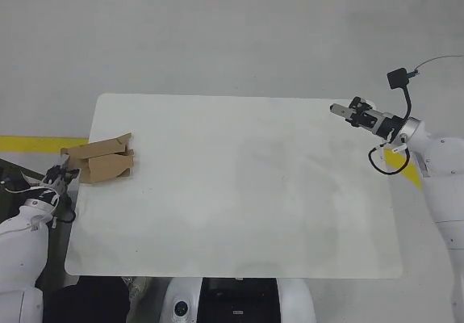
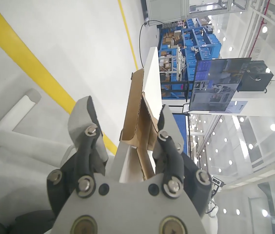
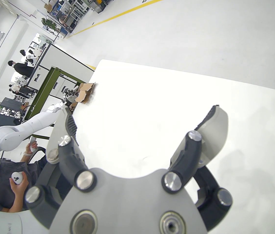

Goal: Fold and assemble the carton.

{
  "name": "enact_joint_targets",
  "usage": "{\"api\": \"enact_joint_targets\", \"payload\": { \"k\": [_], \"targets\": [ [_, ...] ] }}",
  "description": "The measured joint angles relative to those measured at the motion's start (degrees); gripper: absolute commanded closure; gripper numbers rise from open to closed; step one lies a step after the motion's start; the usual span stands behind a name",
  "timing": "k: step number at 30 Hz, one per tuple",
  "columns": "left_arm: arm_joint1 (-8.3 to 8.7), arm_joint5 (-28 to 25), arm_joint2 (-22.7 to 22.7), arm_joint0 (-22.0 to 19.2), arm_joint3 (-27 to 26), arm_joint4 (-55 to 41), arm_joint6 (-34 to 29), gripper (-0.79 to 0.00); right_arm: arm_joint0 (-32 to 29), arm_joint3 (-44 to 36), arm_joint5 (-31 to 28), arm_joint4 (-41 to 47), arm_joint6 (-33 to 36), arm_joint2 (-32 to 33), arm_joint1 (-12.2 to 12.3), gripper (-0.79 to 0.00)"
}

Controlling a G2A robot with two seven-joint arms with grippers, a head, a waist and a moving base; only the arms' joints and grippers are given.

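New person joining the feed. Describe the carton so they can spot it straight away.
Find the big white table in the top view and go to its edge on the robot's left. The carton lies there, partly overhanging that edge, its near side between the closing fingers of the left gripper. It is the only brown cardboard thing on the table, partly folded.

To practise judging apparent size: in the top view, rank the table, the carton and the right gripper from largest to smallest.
1. table, by far the largest
2. carton
3. right gripper, which looks somewhat smaller than the carton; it may be nearer the camera, so that gap is unsure
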Motion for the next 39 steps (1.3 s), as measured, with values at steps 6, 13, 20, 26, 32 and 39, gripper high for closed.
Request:
{"api": "enact_joint_targets", "payload": {
  "k": [6,13,20,26,32,39],
  "targets": [
    [0.33,0.99,-1.45,-1.35,-0.73,-2.92,-3.65,0.0,0.0,0.0,0.0,0.0,0.0,0.0,0.0,-0.785],
    [1.02,3.07,-4.41,-2.94,-4.71,-9.04,-9.98,0.0,0.0,0.0,0.0,0.0,0.0,0.0,0.0,-0.785],
    [0.5,4.59,-4.03,-3.71,-12.79,-12.74,-14.88,0.0,0.0,0.0,0.0,0.0,0.0,0.0,0.0,-0.785],
    [-1.42,6.77,0.49,-3.92,-21.93,-15.14,-15.04,0.0,0.0,0.0,0.0,0.0,0.0,0.0,0.0,-0.785],
    [-3.41,7.54,6.53,-3.39,-31.13,-15.57,-13.46,0.0,0.0,0.0,0.0,0.0,0.0,0.0,0.0,-0.785],
    [-5.24,7.46,13.19,-3.11,-37.84,-12.74,-10.33,0.0,0.0,0.0,0.0,0.0,0.0,0.0,0.0,-0.785]
  ]
}}
